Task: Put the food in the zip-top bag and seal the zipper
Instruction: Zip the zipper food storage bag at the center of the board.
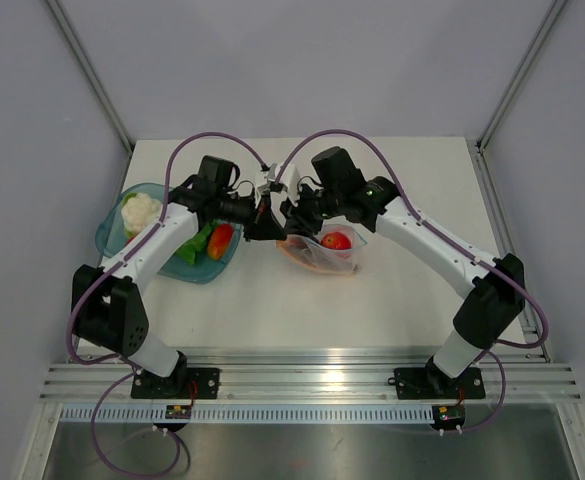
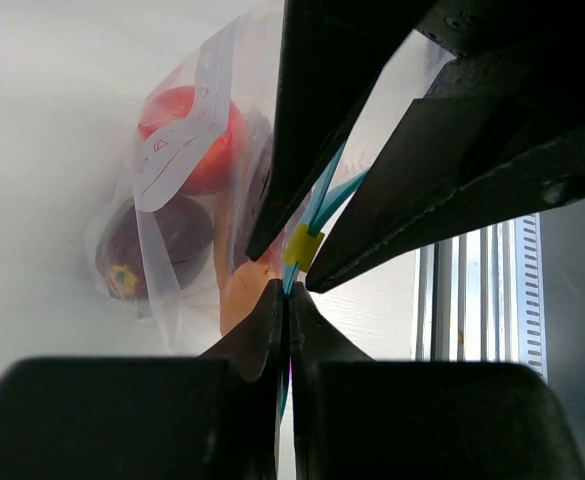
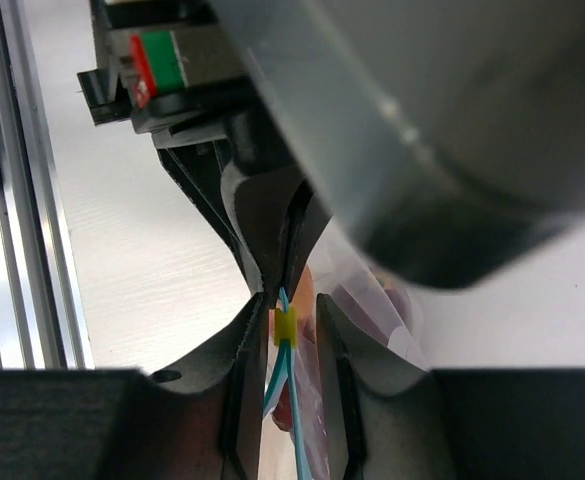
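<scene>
The clear zip-top bag lies at mid-table. It holds a red round food piece, a dark purple one and an orange one. My left gripper is shut on the teal zipper strip at the bag's end. My right gripper faces it tip to tip. Its jaws stand slightly apart on either side of the yellow slider, with a gap on the right side. In the top view the two grippers, left and right, meet above the bag's left end.
A teal translucent bowl stands at the left under my left arm. It holds a white cauliflower piece, a green piece and a red-orange piece. The aluminium rail runs along the near edge.
</scene>
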